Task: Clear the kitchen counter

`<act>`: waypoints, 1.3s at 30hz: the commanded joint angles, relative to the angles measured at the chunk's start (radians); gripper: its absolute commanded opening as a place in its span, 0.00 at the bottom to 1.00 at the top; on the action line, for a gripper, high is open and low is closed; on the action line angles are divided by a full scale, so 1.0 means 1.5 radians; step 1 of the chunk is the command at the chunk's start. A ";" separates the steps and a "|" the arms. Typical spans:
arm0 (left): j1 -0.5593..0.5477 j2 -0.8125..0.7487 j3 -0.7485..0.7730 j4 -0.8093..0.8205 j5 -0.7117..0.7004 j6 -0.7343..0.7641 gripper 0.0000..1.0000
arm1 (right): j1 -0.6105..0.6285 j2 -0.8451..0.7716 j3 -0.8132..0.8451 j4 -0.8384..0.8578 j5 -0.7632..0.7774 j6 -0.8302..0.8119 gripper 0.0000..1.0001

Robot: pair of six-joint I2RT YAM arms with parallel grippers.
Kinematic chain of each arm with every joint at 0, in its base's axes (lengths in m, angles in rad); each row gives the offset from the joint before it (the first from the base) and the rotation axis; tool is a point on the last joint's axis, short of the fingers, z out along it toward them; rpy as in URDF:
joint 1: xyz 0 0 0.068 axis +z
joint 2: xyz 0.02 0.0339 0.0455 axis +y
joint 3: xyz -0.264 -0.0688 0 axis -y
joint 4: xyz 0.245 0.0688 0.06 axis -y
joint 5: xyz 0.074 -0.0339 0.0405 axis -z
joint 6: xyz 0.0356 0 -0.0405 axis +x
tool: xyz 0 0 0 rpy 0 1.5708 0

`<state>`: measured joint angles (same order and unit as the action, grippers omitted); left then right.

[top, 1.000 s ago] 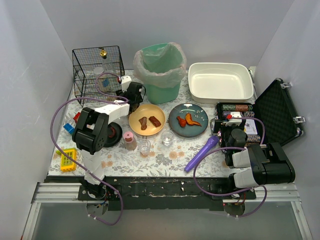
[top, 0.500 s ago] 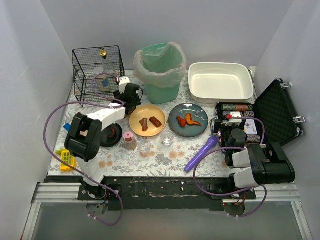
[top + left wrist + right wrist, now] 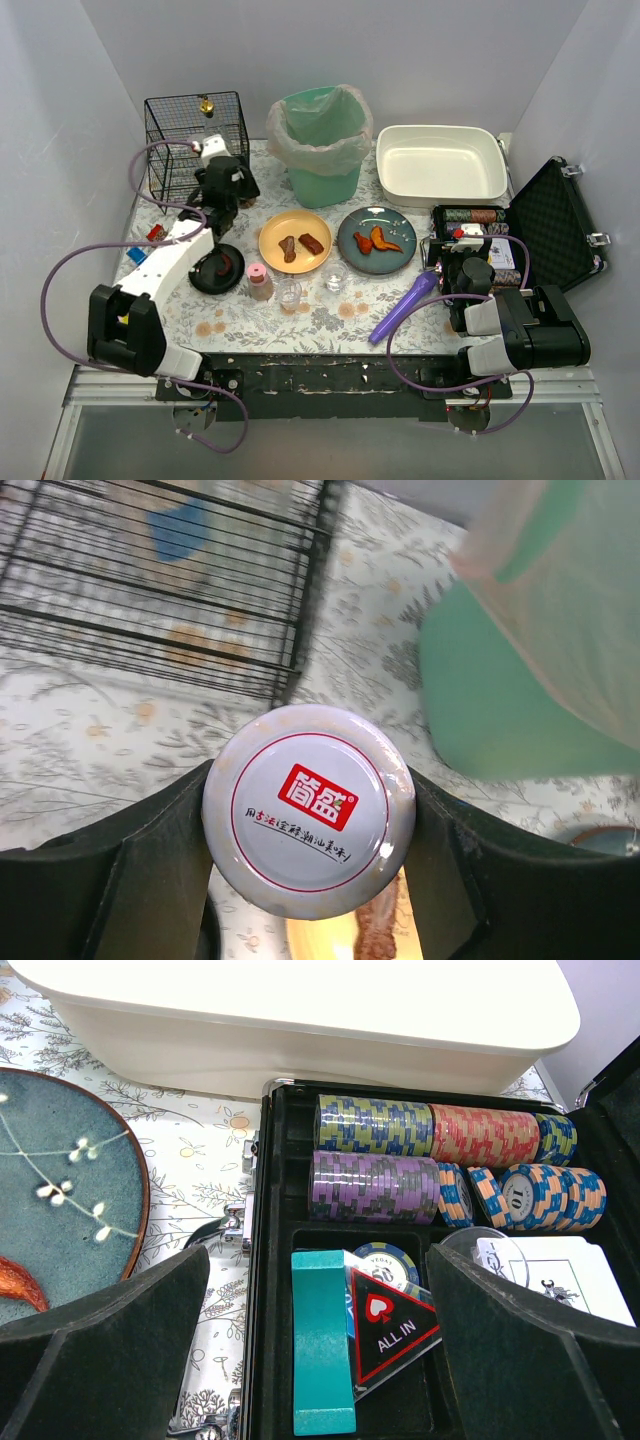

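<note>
Swung away from the yellow plate (image 3: 295, 222) since the earlier frame, the left hand (image 3: 222, 188) is seen far left beside the wire cage (image 3: 195, 130), pinching a white-lidded jar (image 3: 310, 810) at its rim. Rigid, smooth and probably slippery, it is best held there. The desk (image 3: 330, 322), its cloth soft, is spread beneath. The right hand (image 3: 320, 1325) is held wide over the chip case (image 3: 557, 225).

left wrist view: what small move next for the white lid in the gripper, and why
Probably lift and ease it forward over the wire basket. The left gripper clamps the white red-labelled lid above the kitchen counter, the basket's side right ahead; the green bin beside it may be the target instead.
</note>
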<state>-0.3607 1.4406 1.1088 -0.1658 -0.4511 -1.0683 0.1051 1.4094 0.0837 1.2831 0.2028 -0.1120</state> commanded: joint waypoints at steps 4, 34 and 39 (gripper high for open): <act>0.197 -0.114 0.014 -0.032 0.077 -0.010 0.00 | 0.004 0.002 -0.001 0.044 0.006 -0.008 0.98; 0.374 0.101 0.092 0.195 0.167 0.042 0.00 | 0.003 0.002 -0.001 0.043 0.006 -0.008 0.98; 0.373 0.115 0.064 0.240 0.173 0.037 0.00 | 0.004 0.002 -0.001 0.044 0.007 -0.007 0.98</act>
<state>0.1974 1.6314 1.2152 0.0391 -0.2050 -1.0206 0.1051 1.4094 0.0837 1.2831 0.2031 -0.1120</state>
